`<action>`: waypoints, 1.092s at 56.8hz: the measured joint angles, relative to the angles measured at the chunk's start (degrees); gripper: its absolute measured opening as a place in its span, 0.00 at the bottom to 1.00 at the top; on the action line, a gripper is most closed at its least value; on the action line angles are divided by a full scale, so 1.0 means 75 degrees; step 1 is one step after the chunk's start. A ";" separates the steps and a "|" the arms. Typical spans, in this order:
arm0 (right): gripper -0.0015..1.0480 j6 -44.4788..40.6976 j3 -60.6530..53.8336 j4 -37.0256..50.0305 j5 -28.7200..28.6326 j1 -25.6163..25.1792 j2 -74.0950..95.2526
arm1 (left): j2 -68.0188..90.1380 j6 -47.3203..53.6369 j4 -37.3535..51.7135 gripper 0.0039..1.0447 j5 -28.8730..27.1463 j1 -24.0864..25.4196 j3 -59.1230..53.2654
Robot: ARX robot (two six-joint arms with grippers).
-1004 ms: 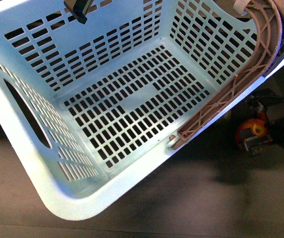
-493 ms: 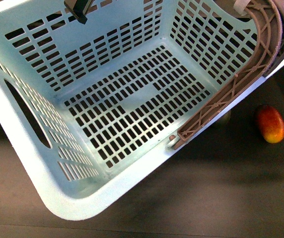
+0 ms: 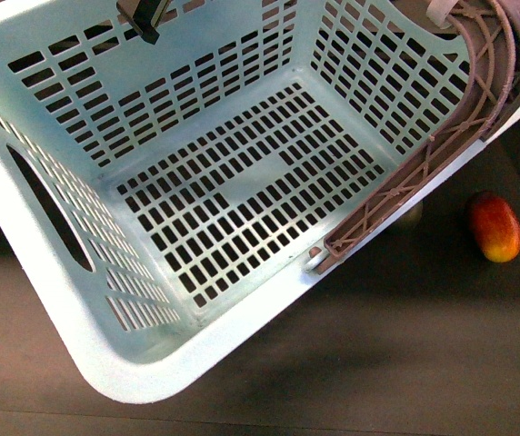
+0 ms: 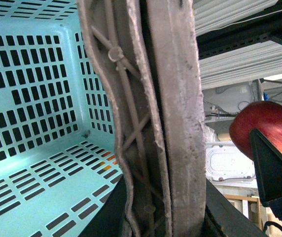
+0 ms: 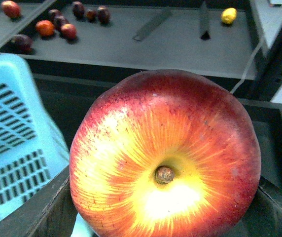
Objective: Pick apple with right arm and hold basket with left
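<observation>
Front view. We see the basket [image 3: 142, 372] tilted, one corner dipping toward us, its open mouth filling most of the frame. The slotted floor and walls are pale mint. Its brownish lattice handle [image 3: 424, 168] curves along the right rim toward the upper corner. A dark piece [image 3: 142, 18] pokes over the far wall; we cannot tell what it is. Under the basket lies the dark table [image 3: 378, 363]. On it, to the right of the basket and apart from its rim, rests an elongated red-and-yellow fruit [image 3: 495, 227].

Left wrist view. The handle runs close past the lens, with the basket's inside beyond it. The left claw [image 4: 165, 217] is clenched on the handle, and its dark fingers [image 4: 229, 219] hug both sides. Past the handle, outside the basket, we see the apple [image 4: 266, 121] held in the air, one dark finger of the other claw in front of it.

Right wrist view. The apple fills the frame, red with yellow streaks, its yellowish stem dimple facing the lens. The right claw [image 5: 164, 197] is grasping it, with dark fingers [image 5: 47, 207] against both flanks. A corner of the basket shows beside the apple. Farther off, a second table [image 5: 180, 44] carries small red and dark fruits [image 5: 45, 28] and one yellow fruit [image 5: 229, 15].
</observation>
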 joint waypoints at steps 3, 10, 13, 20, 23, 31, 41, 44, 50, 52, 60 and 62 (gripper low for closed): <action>0.75 0.0073 0.0003 0.0000 0.0087 0.0274 0.0029 | 0.0000 0.0000 0.0000 0.17 0.0003 0.0000 0.0000; 0.75 0.0152 0.0032 -0.0015 0.0271 0.0935 0.0242 | 0.0000 0.0000 0.0000 0.17 0.0000 0.0000 0.0000; 0.75 0.0265 0.0085 -0.0026 0.0294 0.1166 0.0391 | 0.0000 0.0003 0.0000 0.17 0.0000 0.0000 0.0000; 0.75 0.0440 0.0137 -0.0070 0.0463 0.1603 0.0796 | 0.0000 0.0000 0.0000 0.17 0.0006 0.0000 0.0000; 0.75 0.0469 0.0134 -0.0096 0.0516 0.1711 0.0889 | 0.0000 0.0000 0.0000 0.17 0.0003 0.0000 0.0000; 0.75 0.0458 0.0076 -0.0140 0.0764 0.1947 0.1035 | 0.0000 0.0003 0.0000 0.17 -0.0003 0.0000 0.0000; 0.92 0.0353 -0.0108 0.0248 0.1457 0.2136 0.1107 | 0.0000 0.0006 0.0000 0.17 0.0006 0.0000 0.0000; 0.91 0.0353 -0.0192 0.0446 0.1617 0.2133 0.1099 | 0.0000 0.0006 0.0000 0.17 0.0015 0.0000 0.0000; 0.92 0.0469 -0.0370 0.0670 0.1970 0.2060 0.0953 | 0.0000 0.0009 0.0000 0.17 0.0073 0.0000 0.0000; 0.92 0.0560 -0.0455 0.0676 0.2069 0.1993 0.0842 | 0.0000 0.0015 0.0000 0.17 0.0117 0.0000 0.0000; 0.92 0.0746 -0.1177 0.0682 0.2958 0.1209 -0.0227 | 0.0012 -0.0064 0.0000 0.17 0.0125 0.0000 -0.0006; 0.92 0.0746 -0.1422 0.0629 0.3133 0.0901 -0.0536 | 0.0000 0.0000 0.0000 0.17 0.0064 0.0000 -0.0006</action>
